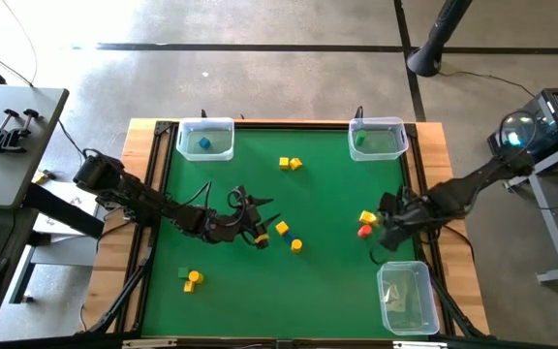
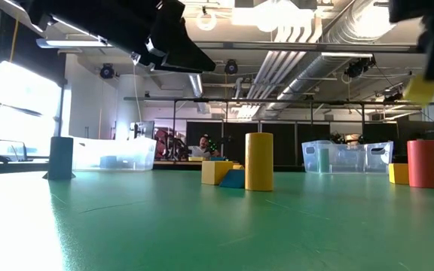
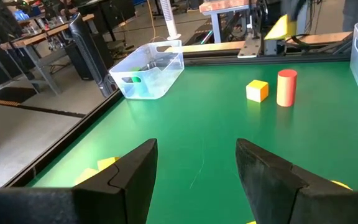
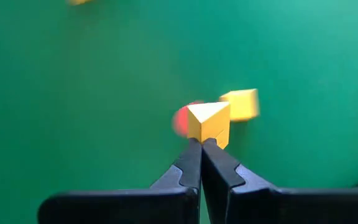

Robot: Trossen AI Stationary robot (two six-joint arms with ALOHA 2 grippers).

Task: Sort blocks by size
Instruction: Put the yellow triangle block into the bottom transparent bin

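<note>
Green felt covers the table (image 1: 260,281), framed in wood, with three clear bins set at its edges as sorting destinations: one at the far left corner (image 1: 205,139) holding a blue block, one at the far right corner (image 1: 377,138) with something green inside, and one at the near right edge (image 1: 405,297) that looks empty. The left gripper (image 1: 258,236) hangs above mid-table with its fingers spread and nothing between them, seemingly waiting beside a yellow-and-blue block pair (image 1: 282,229) and a yellow cylinder (image 1: 296,245). The right gripper (image 4: 201,144) is raised off the felt near the right edge, its fingers pinched tight on a small yellow wedge block (image 4: 209,122), held by its lower edge; I judge the lift is meant to carry it to a bin. Directly below sit a red cylinder (image 3: 286,88) and a yellow cube (image 3: 257,90), just beside each other. More blocks lie unsorted: a yellow pair (image 1: 290,163) far-centre, and a green-and-yellow cluster (image 1: 191,279) near left.
</note>
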